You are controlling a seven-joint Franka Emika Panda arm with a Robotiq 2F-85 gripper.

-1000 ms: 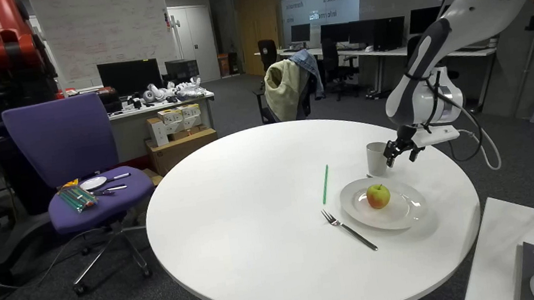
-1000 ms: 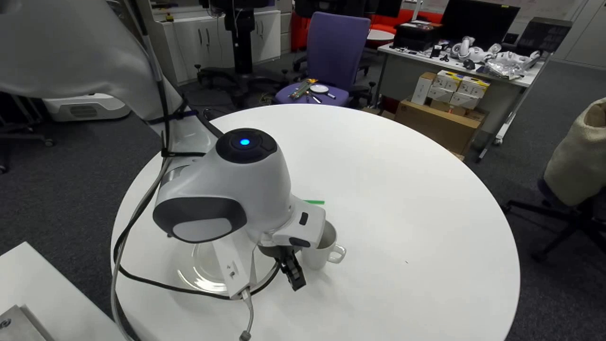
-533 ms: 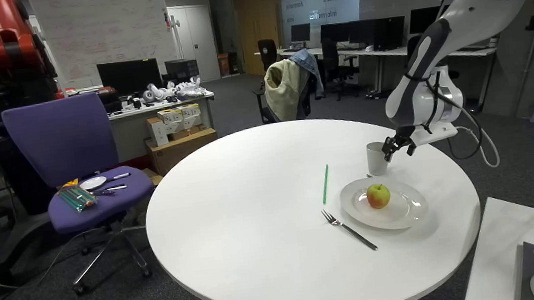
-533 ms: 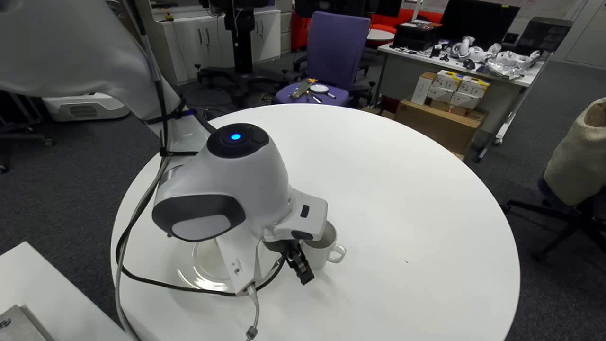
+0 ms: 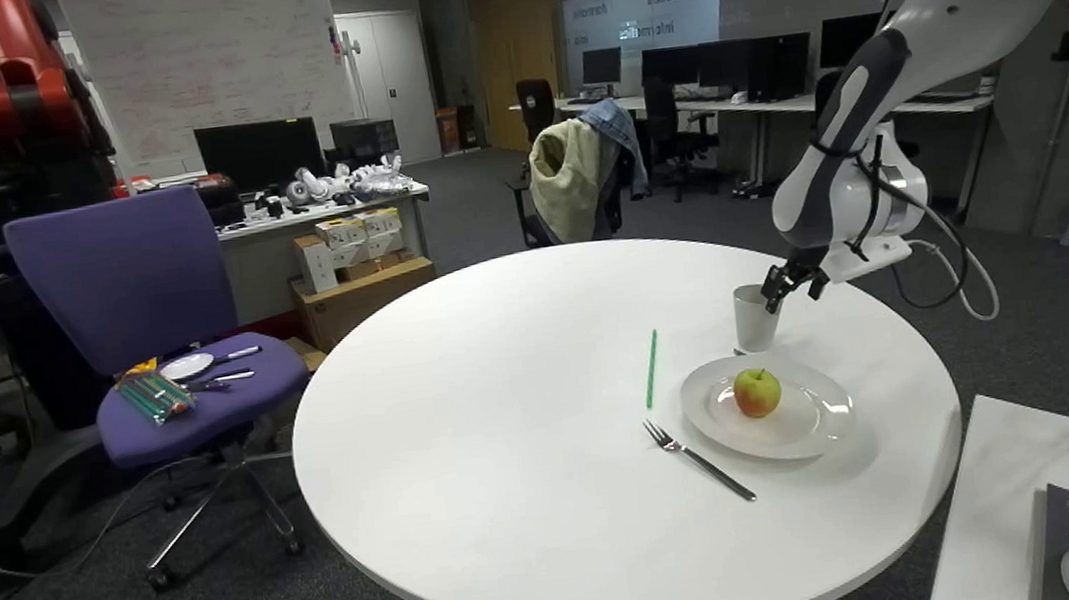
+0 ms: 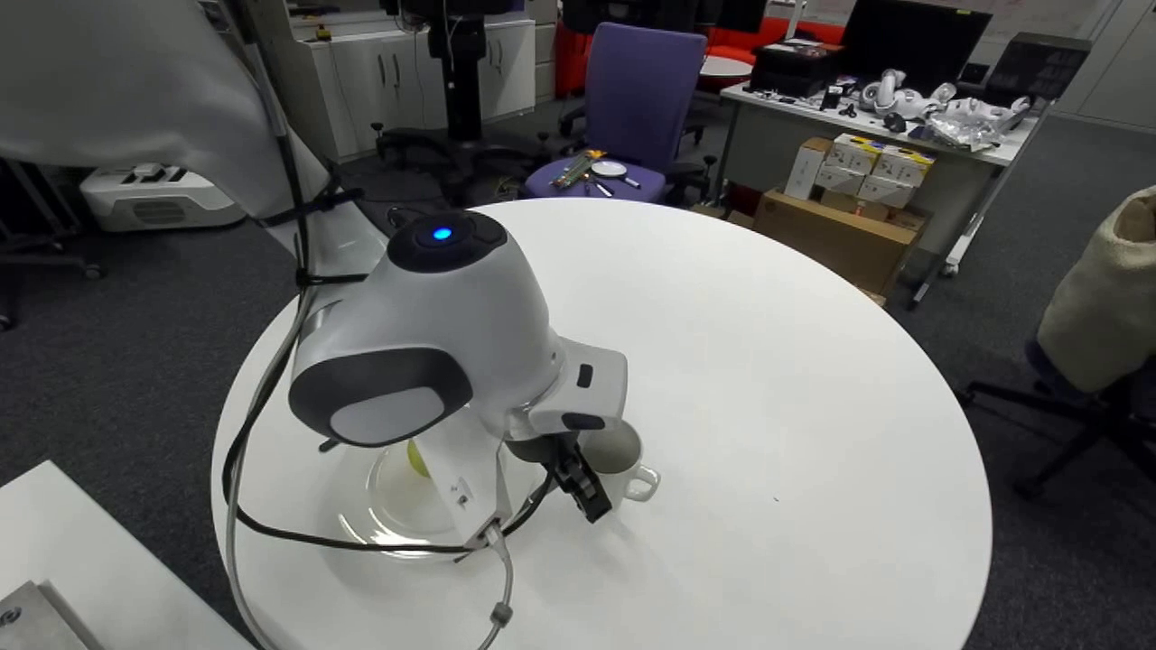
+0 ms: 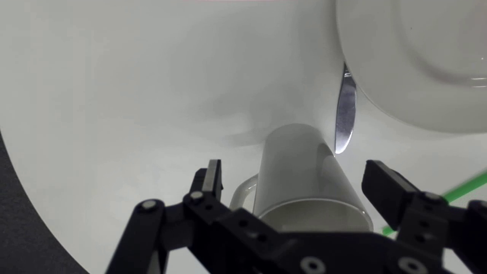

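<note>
Jaws stand wide apart and empty, the white mug (image 7: 296,167) showing between them in the wrist view with a gap on either side. It sits upright on the bench (image 5: 511,444), near the plate (image 5: 815,424), its handle (image 7: 242,192) facing one jaw. This step looks like lining up a grasp; the next move seems to call for easing squarely over the mug, minding the handle and nearby knife (image 7: 346,114), before closing.
</note>
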